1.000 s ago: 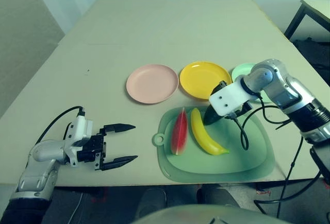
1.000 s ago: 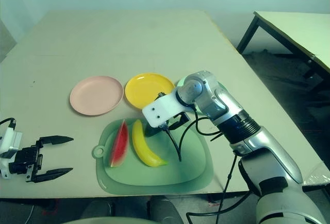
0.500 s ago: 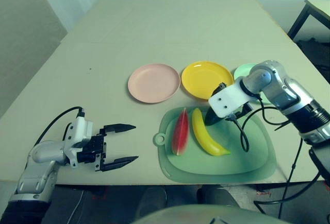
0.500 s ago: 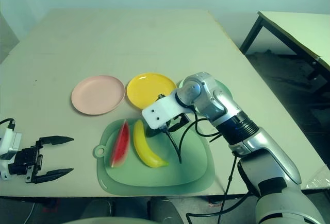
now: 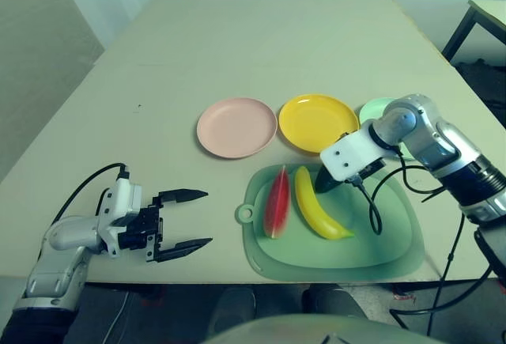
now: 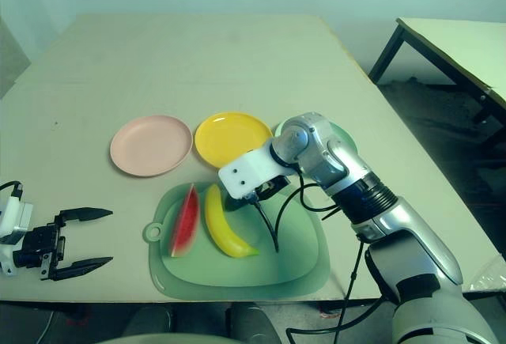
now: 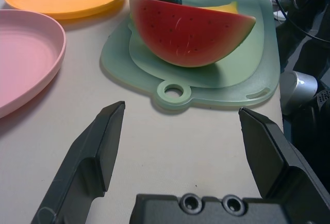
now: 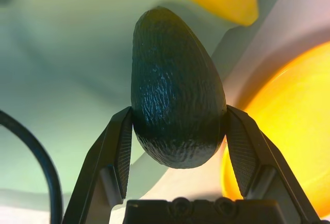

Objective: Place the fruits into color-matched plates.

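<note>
A pale beige counter (image 5: 237,51) is seen across the head views, with a second table's edge at the upper right of the frame. The dark green avocado (image 8: 177,95) is pinched between the two fingers of the right end effector (image 5: 326,179), at the upper edge of the green mat (image 5: 379,241), right of centre in the frame. On the mat, the yellow banana (image 5: 316,206) is laid just beside the red watermelon wedge (image 5: 276,202). Above the mat, three plates are set in a row: pale pink (image 5: 236,126), yellow (image 5: 318,121) and mint green (image 5: 376,111), the last partly hidden by the right arm. The left end effector (image 5: 183,221) is held with fingers spread above the counter at the lower left of the frame.
</note>
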